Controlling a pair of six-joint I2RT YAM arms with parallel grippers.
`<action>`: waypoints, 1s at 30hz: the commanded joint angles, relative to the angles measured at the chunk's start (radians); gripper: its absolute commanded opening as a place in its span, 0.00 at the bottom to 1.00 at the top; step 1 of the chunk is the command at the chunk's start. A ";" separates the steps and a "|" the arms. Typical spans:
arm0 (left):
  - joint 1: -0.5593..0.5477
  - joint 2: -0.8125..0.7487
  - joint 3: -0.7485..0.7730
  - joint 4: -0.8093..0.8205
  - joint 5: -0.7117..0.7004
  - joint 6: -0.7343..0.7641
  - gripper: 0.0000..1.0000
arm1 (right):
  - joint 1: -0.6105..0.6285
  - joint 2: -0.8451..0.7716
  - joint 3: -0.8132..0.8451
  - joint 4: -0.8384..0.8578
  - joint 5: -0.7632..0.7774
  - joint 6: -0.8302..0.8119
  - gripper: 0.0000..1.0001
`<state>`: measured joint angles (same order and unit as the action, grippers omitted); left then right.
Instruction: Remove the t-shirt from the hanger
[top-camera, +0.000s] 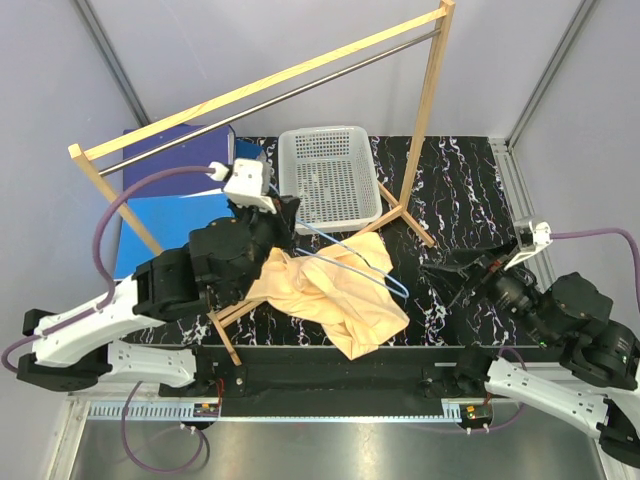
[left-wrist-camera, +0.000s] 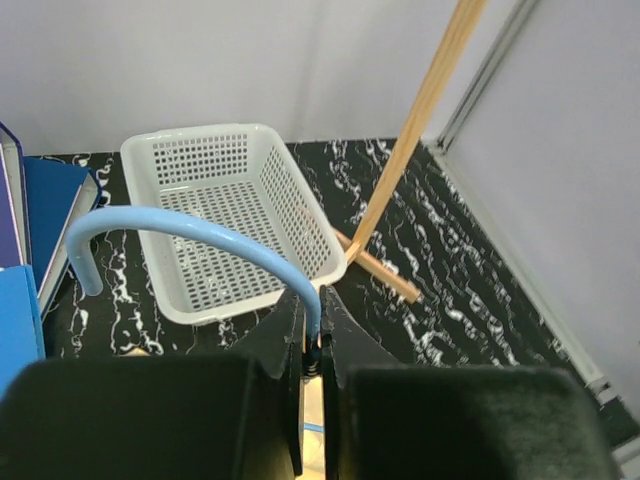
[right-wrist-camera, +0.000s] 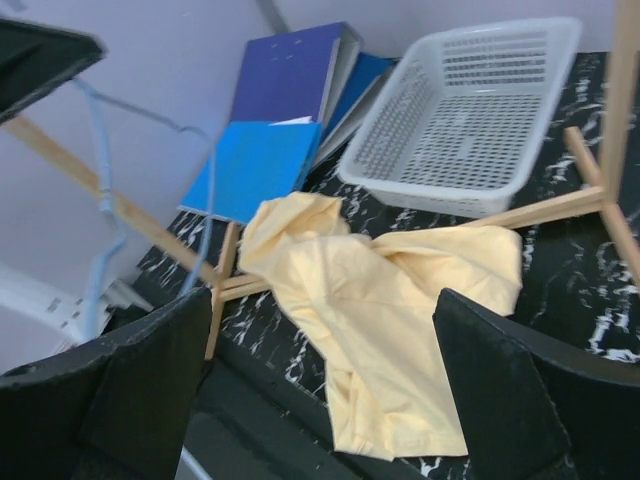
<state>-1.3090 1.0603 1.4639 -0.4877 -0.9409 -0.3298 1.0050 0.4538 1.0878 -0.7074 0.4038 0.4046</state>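
Limp, light t-shirt (top-camera: 330, 300) is probably best pinched at a bunched fold; left claw (left-wrist-camera: 318, 330) clamps the stiff wire hanger (left-wrist-camera: 190, 223) below its hook, right claw (right-wrist-camera: 325, 300) gapes empty.

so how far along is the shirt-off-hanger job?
Done: the t-shirt lies crumpled on the table, apparently clear of the hanger. In hand: the left gripper is shut on the hanger just below its hook. The right gripper is open and empty. Left: seemingly little, beyond confirming nothing is snagged.
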 joint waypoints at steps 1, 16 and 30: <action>0.002 0.067 0.079 -0.097 0.064 0.034 0.00 | -0.002 0.011 0.040 0.045 -0.290 -0.064 1.00; 0.002 0.198 0.153 -0.200 0.054 0.003 0.00 | -0.003 0.306 -0.037 0.086 -0.585 -0.075 0.81; 0.001 0.195 0.156 -0.206 0.059 -0.060 0.09 | -0.002 0.275 -0.140 0.184 -0.510 0.010 0.00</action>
<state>-1.3090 1.2736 1.5703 -0.7307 -0.8925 -0.3492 1.0031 0.7597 0.9714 -0.6125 -0.1543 0.3725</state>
